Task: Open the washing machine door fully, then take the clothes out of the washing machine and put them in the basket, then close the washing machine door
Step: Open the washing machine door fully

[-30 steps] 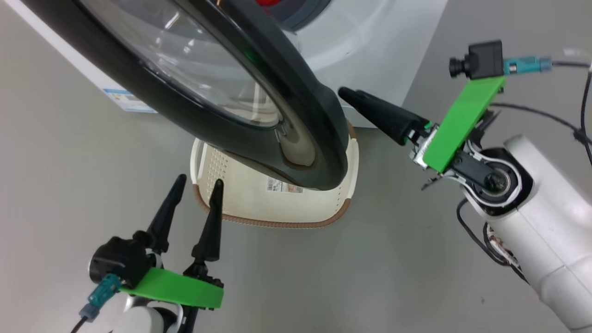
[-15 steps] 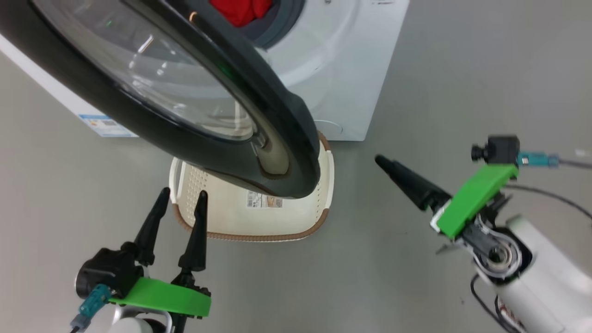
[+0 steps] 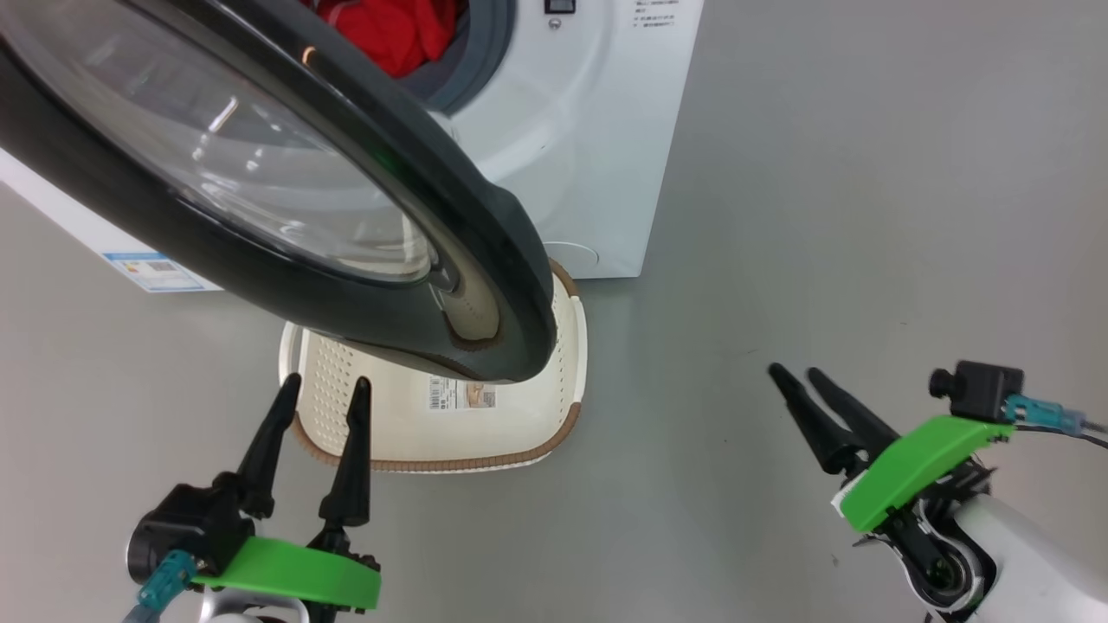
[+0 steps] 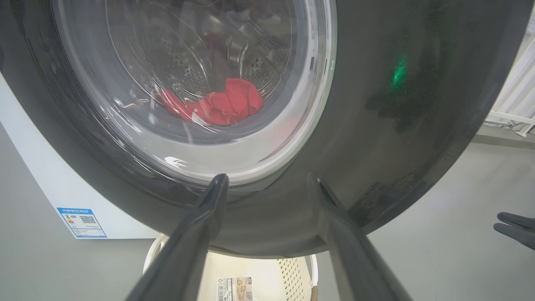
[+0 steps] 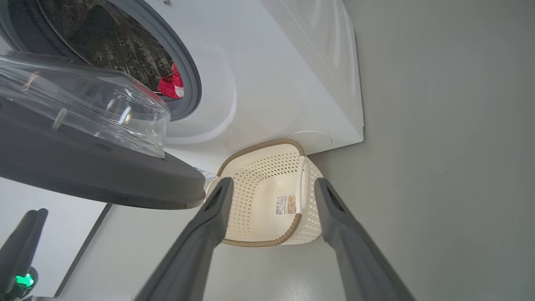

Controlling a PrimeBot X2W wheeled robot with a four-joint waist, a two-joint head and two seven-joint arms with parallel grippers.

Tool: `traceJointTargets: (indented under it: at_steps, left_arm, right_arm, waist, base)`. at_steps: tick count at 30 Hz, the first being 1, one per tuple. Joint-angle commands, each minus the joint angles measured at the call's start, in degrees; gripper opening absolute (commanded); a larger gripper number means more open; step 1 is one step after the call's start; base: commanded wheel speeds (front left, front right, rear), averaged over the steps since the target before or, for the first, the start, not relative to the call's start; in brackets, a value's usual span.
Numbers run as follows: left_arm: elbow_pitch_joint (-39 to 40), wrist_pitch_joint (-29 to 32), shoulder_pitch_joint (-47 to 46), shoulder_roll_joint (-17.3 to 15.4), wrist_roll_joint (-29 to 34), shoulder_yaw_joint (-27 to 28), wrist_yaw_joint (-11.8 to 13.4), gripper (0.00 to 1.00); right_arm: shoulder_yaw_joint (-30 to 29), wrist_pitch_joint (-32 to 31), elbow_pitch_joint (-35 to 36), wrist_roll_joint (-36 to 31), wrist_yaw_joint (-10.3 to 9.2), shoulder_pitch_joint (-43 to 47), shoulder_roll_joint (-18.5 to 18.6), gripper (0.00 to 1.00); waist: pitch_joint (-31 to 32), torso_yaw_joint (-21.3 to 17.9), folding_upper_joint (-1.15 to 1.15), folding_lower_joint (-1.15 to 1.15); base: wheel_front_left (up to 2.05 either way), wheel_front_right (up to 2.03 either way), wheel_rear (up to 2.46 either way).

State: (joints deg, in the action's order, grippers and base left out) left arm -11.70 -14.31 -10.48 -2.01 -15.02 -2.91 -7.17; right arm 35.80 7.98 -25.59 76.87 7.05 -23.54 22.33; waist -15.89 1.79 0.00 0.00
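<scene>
The washing machine door (image 3: 286,260) stands partly open, its black rim hanging over the cream basket (image 3: 467,463) on the floor. Red clothes (image 3: 389,35) lie in the drum of the white washing machine (image 3: 571,156). My left gripper (image 3: 326,382) is open, just in front of the basket's left front corner and below the door. In the left wrist view the left gripper (image 4: 267,179) points at the door (image 4: 397,125), with the clothes (image 4: 221,104) showing through its glass. My right gripper (image 3: 794,372) is open over bare floor right of the basket. In the right wrist view the right gripper (image 5: 272,182) frames the basket (image 5: 263,146).
Grey floor spreads to the right of the washing machine and in front of the basket. A blue label sticker (image 3: 151,268) sits low on the machine's side. The door's lower edge (image 5: 104,179) overhangs the back of the basket.
The head camera has tilted up, showing more of the drum. My right gripper has drawn back from the door's edge, down and to the right. The left gripper has stayed by the basket.
</scene>
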Motion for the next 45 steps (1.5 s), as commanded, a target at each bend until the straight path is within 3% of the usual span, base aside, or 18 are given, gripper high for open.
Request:
traceJointTargets:
  at_steps: [1, 7, 17, 27, 31, 45]
  left_arm:
    - [1.0, -0.7, 0.4, -0.9, 0.6, 2.2, -0.3, 1.0]
    - [0.8, -0.7, 0.8, -0.9, 0.6, 2.8, -0.3, 1.0]
    - [1.0, -0.7, 0.6, -0.9, 0.7, 3.6, -0.3, 1.0]
    - [2.2, -0.7, 0.7, -0.9, 0.9, 4.5, -0.3, 1.0]
    - [2.6, -0.7, 0.9, -0.9, 1.0, 4.4, -0.3, 1.0]
    - [2.7, -0.7, 1.5, -0.9, 0.9, 4.3, -0.3, 1.0]
  right_arm:
    - [1.1, 2.6, -0.1, -1.7, 0.44, 1.7, 0.9, 1.0]
    - [1.7, 6.9, -4.7, -12.0, 0.44, 1.6, 0.7, 1.0]
    - [-19.0, 7.0, 4.0, -40.3, 0.44, 9.5, -6.7, 1.0]
    - [-34.4, 7.0, 15.9, -57.8, 0.44, 17.5, -15.7, 1.0]
    - [-37.4, 7.0, 18.4, -60.9, 0.44, 20.0, -17.5, 1.0]
    - [-38.9, 7.0, 18.3, -62.4, 0.44, 22.6, -18.9, 1.0]
  waist:
    - [0.1, -0.2, 0.0, 0.0]
    - [0.4, -0.9, 0.0, 0.0]
    - [0.2, -0.7, 0.0, 0.0]
    - [-0.1, 0.0, 0.0, 0.0]
    - [-0.1, 0.4, 0.0, 0.0]
    - [0.1, 0.4, 0.0, 0.0]
  base:
    - [0.0, 0.0, 0.0]
    - [0.0, 0.0, 0.0]
    - [0.0, 0.0, 0.0]
    - [0.0, 0.0, 0.0]
    - [0.0, 0.0, 0.0]
    - [0.0, 0.0, 0.0]
